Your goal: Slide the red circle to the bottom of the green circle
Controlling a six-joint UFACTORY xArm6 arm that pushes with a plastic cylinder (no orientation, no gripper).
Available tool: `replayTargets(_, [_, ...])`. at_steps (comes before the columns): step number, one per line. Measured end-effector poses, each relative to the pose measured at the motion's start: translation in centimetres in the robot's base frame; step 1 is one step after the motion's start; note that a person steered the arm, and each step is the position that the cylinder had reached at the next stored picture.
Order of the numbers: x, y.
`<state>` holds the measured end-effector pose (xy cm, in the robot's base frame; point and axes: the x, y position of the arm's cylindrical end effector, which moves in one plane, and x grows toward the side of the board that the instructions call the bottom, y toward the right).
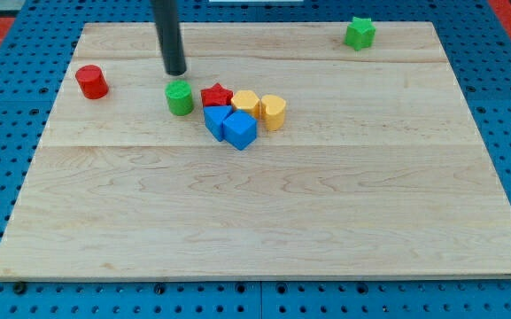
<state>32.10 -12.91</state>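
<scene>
The red circle (pixel 91 81) stands near the board's left edge, toward the view's top. The green circle (pixel 180 97) stands to its right, apart from it by a wide gap. My tip (pixel 176 72) is just above the green circle in the view, a small gap away, and well to the right of the red circle. The rod rises straight up out of the view's top.
A cluster lies just right of the green circle: a red star (pixel 217 95), a yellow hexagon (pixel 245 102), a yellow heart (pixel 273 112), and two blue blocks (pixel 239 129) (pixel 217 120). A green star (pixel 360 33) sits at the top right. The wooden board (pixel 264 221) rests on a blue pegboard.
</scene>
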Motion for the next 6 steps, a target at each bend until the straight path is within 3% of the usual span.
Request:
replayTargets(1, [3.0, 3.0])
replayTargets(2, [2.2, 0.9])
replayTargets(3, [-3.2, -6.0])
replayTargets(4, [-4.8, -11.9])
replayTargets(5, [-1.0, -15.4])
replayTargets(6, [6.5, -9.5])
